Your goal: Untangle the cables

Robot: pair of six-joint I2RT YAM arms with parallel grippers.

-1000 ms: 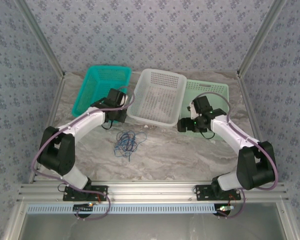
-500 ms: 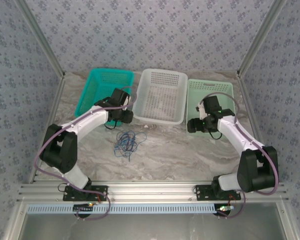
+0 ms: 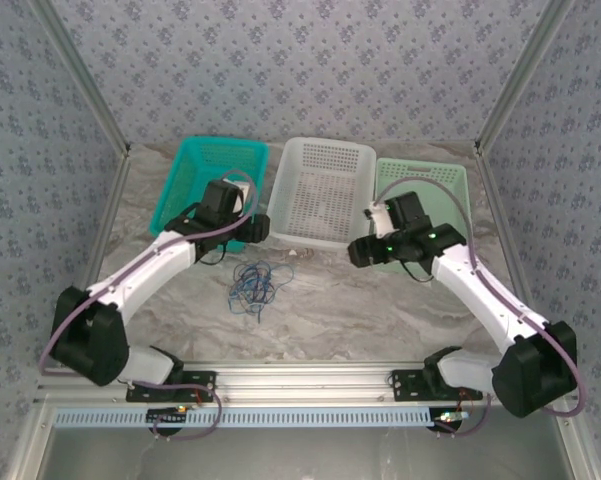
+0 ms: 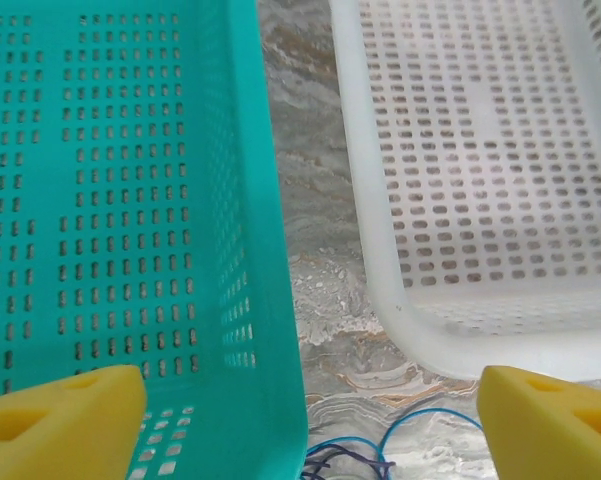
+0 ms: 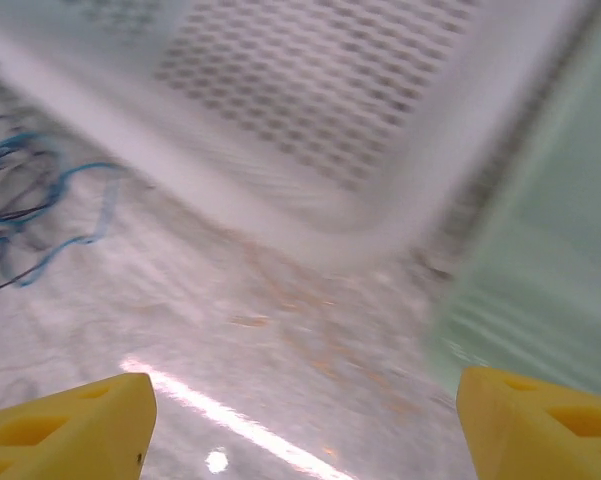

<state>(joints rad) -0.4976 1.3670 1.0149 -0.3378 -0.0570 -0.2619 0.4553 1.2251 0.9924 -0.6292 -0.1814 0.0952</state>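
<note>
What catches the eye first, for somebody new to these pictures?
Three baskets stand in a row at the far side: a teal basket left, a white basket in the middle, a pale green basket right. Before them a small tangle of blue and dark cables lies on the marbled table. The left gripper and right gripper are open.

Nothing legible in any view: no text, label, brand, number or sign can be read.
</note>
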